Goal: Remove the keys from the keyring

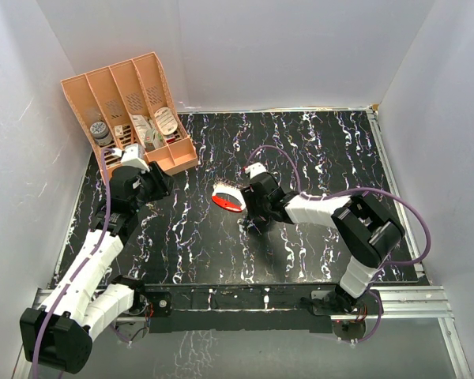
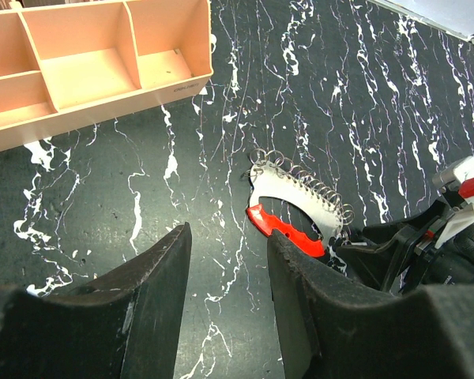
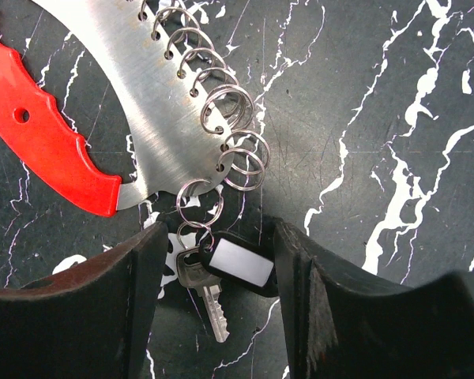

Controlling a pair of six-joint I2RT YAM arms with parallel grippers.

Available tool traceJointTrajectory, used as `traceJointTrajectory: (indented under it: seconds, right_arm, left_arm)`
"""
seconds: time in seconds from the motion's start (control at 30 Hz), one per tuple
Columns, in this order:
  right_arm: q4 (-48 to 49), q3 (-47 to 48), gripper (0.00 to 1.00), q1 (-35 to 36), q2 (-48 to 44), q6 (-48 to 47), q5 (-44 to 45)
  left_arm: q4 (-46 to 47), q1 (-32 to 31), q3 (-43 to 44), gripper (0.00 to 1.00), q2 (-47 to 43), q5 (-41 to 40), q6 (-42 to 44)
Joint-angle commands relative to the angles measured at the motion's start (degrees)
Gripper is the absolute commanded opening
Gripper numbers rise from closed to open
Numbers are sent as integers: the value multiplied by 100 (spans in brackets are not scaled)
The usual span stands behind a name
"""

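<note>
Organiser (image 1: 80, 106) slots hold tags and a round dark item. Left gripper (image 2: 225, 268), near it, gapes empty. Farther off, the unclenched right gripper (image 3: 217, 264) straddles the key (image 3: 212, 304) on the keyring (image 3: 142, 118).

Overhead the key (image 3: 208, 300) cannot be made out; the keyring (image 3: 118, 95) overruns the right wrist view's edge.

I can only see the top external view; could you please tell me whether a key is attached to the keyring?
Observer: Yes, the right wrist view shows one silver key hanging from an end ring of the keyring.
Operator: Is the right gripper on it?
Observer: The right gripper is open, with the key between its fingers.
Operator: And the left gripper?
Observer: The left gripper is open and holds nothing.
</note>
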Motion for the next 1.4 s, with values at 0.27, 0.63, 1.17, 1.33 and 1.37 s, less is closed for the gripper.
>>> traceJointTrajectory:
  seconds: [0.27,0.63,1.17,1.33,1.37]
  right_arm:
    - [-1148,342,33,168,680,582,-193]
    - [-1550,668,0,382,1168,810,147]
    - [-1380,2391,0,804,-461,-266,1352]
    - [-1342,2635,0,812,-889,-323,1182]
    - [-1331,2650,0,813,-965,-323,1136]
  left_arm:
    - [-30,-14,10,42,-121,-93,14]
    - [-114,-15,37,41,-165,-141,0]
    - [725,-9,53,41,-339,1040,541]
    - [1402,-12,-65,45,-526,1978,1019]
    - [1563,-15,-96,47,-530,2282,1092]
